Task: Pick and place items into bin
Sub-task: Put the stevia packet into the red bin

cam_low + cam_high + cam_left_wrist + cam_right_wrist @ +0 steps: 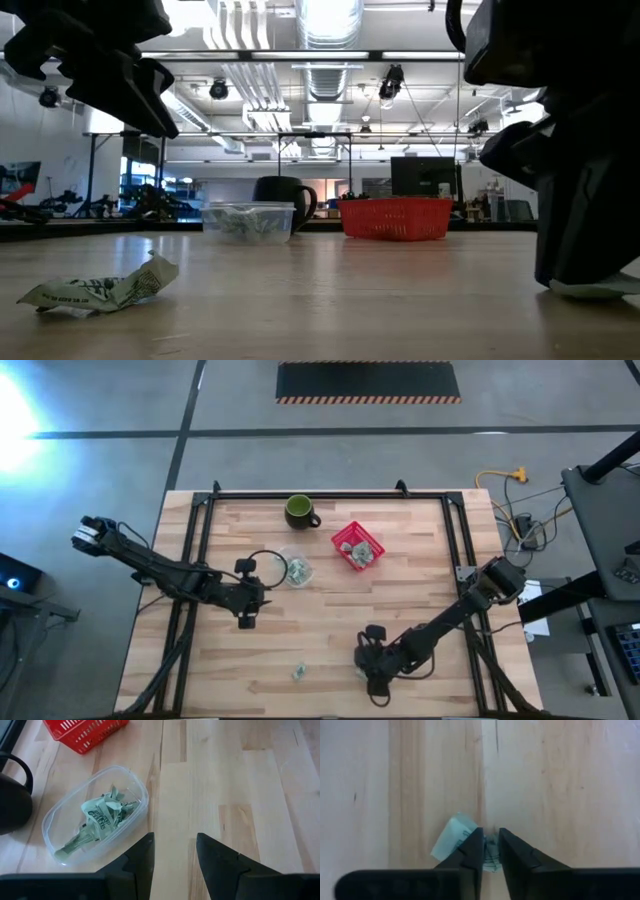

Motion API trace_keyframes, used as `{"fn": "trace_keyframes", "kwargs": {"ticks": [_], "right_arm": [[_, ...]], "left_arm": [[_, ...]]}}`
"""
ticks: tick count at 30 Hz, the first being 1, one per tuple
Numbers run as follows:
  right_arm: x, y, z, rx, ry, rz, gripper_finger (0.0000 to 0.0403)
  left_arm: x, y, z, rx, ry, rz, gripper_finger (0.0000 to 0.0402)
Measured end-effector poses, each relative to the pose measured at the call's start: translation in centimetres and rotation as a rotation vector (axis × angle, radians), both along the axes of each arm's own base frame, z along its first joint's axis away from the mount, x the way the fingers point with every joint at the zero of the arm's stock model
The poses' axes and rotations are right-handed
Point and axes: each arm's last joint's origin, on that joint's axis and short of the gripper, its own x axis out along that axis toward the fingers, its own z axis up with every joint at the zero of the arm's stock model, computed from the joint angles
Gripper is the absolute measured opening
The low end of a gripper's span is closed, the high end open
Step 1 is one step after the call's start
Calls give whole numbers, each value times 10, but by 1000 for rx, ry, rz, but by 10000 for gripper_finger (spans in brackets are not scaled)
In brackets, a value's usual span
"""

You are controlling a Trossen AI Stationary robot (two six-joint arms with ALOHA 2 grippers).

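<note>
Two grippers in view. Right gripper is down at the tabletop, fingers drawn narrow and pinching a crumpled pale green-and-white wrapper that sticks out to one side of them. Left gripper hangs above bare wood, fingers moderately apart, holding nothing. Just ahead of it and to one side lies a clear plastic tub containing more wrappers; the red basket and dark green mug stand beyond. One loose wrapper lies near the right gripper.
</note>
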Motion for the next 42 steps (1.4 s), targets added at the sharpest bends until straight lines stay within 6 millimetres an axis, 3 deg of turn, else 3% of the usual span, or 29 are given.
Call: {"fn": "trace_keyframes", "kwargs": {"ticks": [6,18,23,30,37,42], "right_arm": [[-1,0,4,-12,-9,52,14],[-3,-1,11,-80,-47,106,10],[-4,-4,23,-141,-100,125,9],[-5,-13,49,-360,-239,149,9],[-3,-39,68,-679,-296,51,11],[8,-71,76,-728,-265,-53,12]], "left_arm": [[0,0,0,0,0,1,130],[0,0,0,1,-1,-1,130],[0,0,0,2,-3,-1,130],[0,0,0,6,-4,-2,130],[0,0,0,6,-5,-3,130],[0,0,1,6,-5,-3,130]]}}
